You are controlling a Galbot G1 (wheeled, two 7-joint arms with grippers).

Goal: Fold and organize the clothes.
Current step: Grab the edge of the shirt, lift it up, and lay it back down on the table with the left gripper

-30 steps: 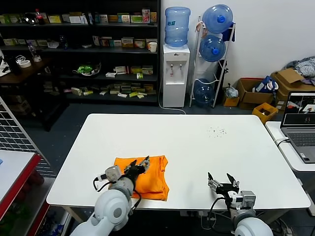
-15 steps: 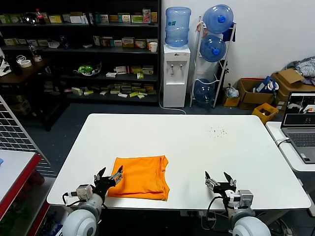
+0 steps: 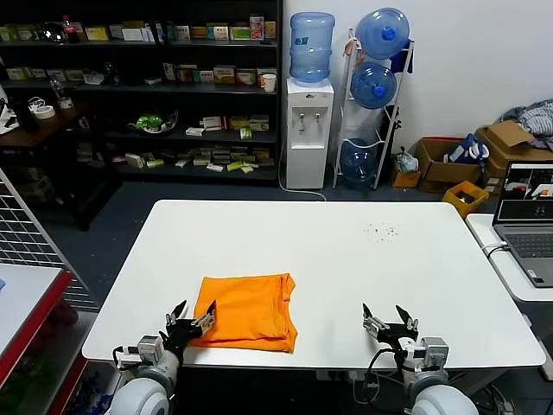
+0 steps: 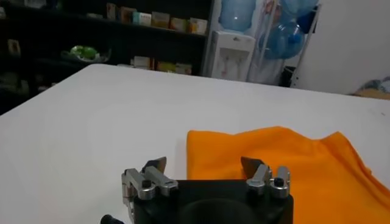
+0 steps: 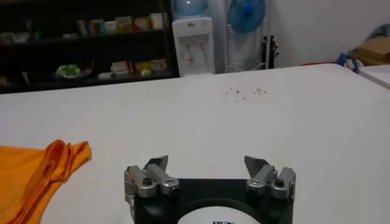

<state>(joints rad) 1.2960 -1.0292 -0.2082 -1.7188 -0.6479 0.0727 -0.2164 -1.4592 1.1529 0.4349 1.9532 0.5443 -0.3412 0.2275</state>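
Folded T-shirt point(image 3: 247, 310) lies flat on table point(image 3: 346, 251); my left gripper point(image 3: 191, 320) gapes empty at its near-left corner; my right gripper point(image 3: 390, 319) waits apart, wide, empty.

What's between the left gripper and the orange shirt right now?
Nothing visible. The open left gripper sits at the near-left corner of the folded orange cotton T-shirt, with only bare white table around it.
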